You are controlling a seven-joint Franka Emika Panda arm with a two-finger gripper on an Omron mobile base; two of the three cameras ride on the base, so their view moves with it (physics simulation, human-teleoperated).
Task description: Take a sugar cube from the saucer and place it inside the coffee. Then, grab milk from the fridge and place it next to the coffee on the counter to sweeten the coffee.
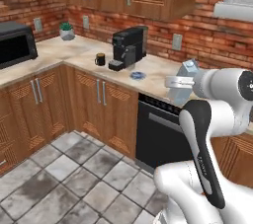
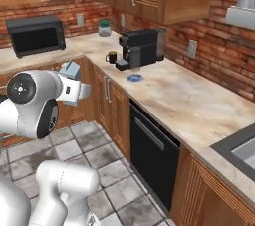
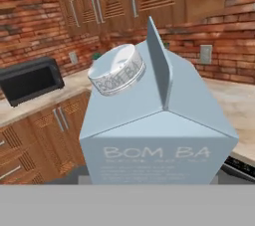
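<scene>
The milk carton [image 3: 159,120] sits right against the hand camera, gabled top and white screw cap up, and the gripper [image 1: 184,81] appears closed on it, carrying it in the air in front of the counter [image 2: 184,98]; the fingers themselves are hidden behind the carton, so the grip is judged from how the carton hangs at the wrist. The coffee cup [image 1: 100,59] stands well apart from it on the counter, just beside the black coffee machine [image 1: 127,45], with the blue-patterned saucer [image 1: 138,75] a little nearer the arm. The main risk is the long carry: a tall carton held low could tilt or slip in the jaws as the arm swings, and it could land on its side. Setting it down close to the cup could also knock the cup or clip the coffee machine's front tray, since the free space there is narrow. Around it are the dishwasher [image 2: 149,150] under the counter, the microwave [image 2: 36,35] in the corner, and a small potted plant [image 1: 66,30] by the wall; none blocks the path.
</scene>
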